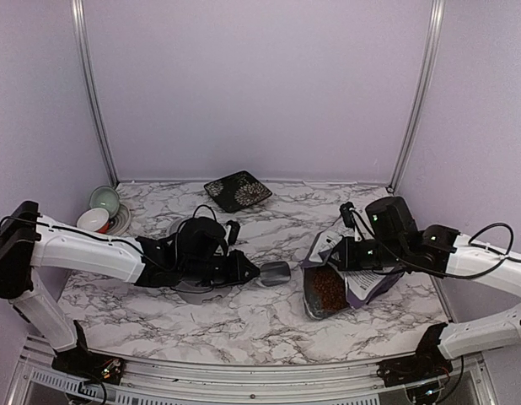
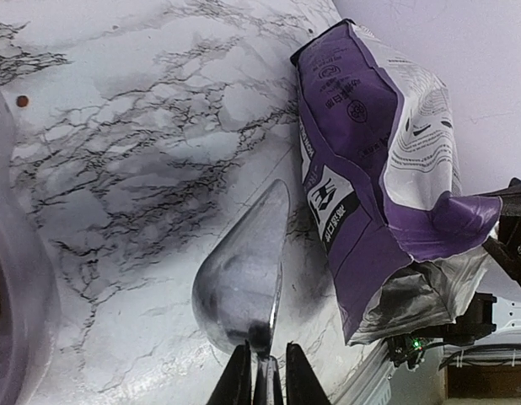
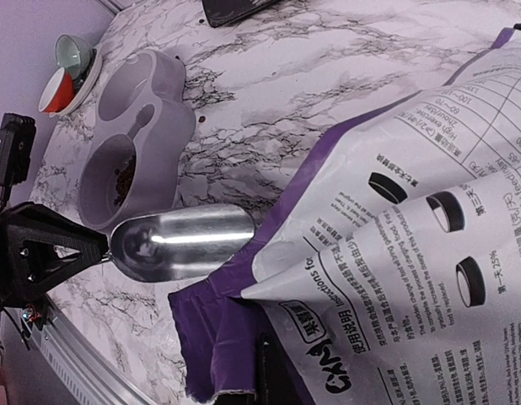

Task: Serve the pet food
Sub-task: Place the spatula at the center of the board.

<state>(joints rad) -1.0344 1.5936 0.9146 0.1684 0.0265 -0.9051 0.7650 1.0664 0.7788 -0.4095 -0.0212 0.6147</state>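
Left fingers (image 2: pixel 237 381) pinch empty scoop (image 2: pixel 244 278) — we see it aimed toward right edge at pet food (image 1: pixel 326 287); right fingers (image 3: pixel 274 375) clamp bag (image 2: pixel 362 169).

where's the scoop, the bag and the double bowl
metal scoop (image 3: pixel 185 242): right wrist view, its hollow
purple food bag (image 2: pixel 362 126): left wrist view, side panel
grey double bowl (image 3: pixel 159 108): right wrist view, middle bridge

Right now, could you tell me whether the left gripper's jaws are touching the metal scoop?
Touching. The left wrist view shows the left gripper with its jaws clamped on the narrow handle end of the metal scoop.
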